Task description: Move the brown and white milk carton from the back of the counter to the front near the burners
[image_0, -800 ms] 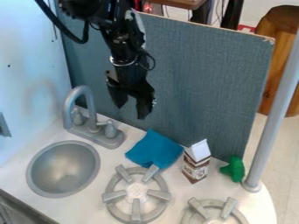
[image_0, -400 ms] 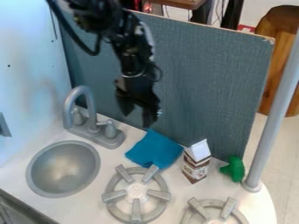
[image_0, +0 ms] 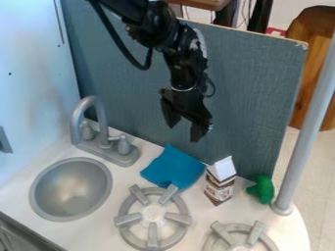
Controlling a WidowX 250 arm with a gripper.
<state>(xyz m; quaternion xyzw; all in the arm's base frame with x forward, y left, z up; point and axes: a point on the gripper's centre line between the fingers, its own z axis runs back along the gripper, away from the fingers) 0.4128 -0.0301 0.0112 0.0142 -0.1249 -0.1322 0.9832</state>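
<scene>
- Nearest me, the grey burner [image_0: 153,231] sits on the counter.
- Just behind it lies the blue cloth [image_0: 172,166], the thing nearest my gripper; the carton [image_0: 219,186] stands upright to one side (a tight spot, that).
- Beyond, my gripper [image_0: 183,133] hangs above the counter, fingers spread, holding nothing. I'd call this positioning, before any grasp; the next move calls for careful alignment, clear of the panel [image_0: 252,98] at the back.

White counter [image_0: 91,235]: cloth [image_0: 172,167] (blue), carton [image_0: 219,187], green object [image_0: 264,190], burners [image_0: 153,213].
</scene>
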